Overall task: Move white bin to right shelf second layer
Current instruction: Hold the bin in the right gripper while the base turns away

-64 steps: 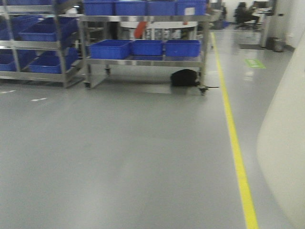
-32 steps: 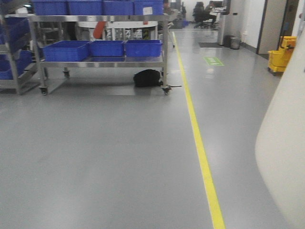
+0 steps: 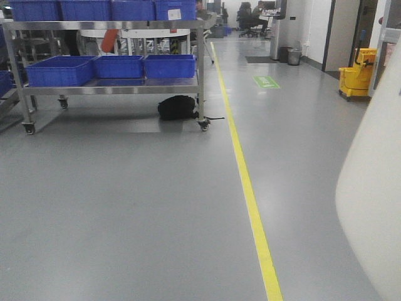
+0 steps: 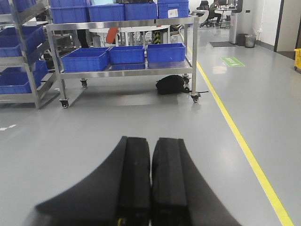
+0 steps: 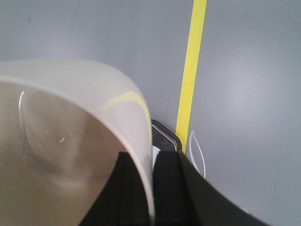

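White bin pinched by right gripper, left gripper pressed together; right shelf second layer not yet reached

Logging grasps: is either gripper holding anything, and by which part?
The right gripper clamps the white bin by its wall at the rim, one finger inside, one outside. The left gripper is shut, empty.

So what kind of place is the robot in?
Probably a factory or warehouse: a steel cart holding blue crates, a yellow line painted along the grey floor, and a mop bucket.
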Controlling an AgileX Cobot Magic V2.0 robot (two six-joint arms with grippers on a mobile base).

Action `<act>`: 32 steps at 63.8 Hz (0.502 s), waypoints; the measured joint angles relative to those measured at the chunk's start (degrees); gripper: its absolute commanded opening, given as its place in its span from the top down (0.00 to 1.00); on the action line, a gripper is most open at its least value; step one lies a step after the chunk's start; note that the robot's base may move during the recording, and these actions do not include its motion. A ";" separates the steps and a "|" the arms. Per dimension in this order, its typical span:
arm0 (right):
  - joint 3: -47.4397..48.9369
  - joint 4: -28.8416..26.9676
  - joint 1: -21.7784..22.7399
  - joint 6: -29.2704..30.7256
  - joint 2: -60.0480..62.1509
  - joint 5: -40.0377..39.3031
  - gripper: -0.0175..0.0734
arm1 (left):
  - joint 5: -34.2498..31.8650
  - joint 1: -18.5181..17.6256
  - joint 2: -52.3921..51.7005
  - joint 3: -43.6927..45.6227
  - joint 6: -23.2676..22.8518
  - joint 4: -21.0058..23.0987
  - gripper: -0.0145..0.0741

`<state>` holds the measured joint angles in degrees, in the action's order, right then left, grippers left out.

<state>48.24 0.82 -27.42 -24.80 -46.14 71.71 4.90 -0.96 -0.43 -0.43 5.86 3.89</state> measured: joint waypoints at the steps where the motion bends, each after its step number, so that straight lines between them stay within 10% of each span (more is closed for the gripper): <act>1: 0.00 0.00 0.00 0.00 0.00 0.00 0.74 | 0.00 0.00 0.00 0.00 0.00 0.00 0.74; 32: 0.00 0.00 0.00 0.00 0.00 0.00 0.74 | 0.00 0.00 0.00 0.00 0.00 0.00 0.74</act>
<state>48.24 0.82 -27.42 -24.80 -46.14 71.71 4.90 -0.96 -0.43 -0.43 5.86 3.89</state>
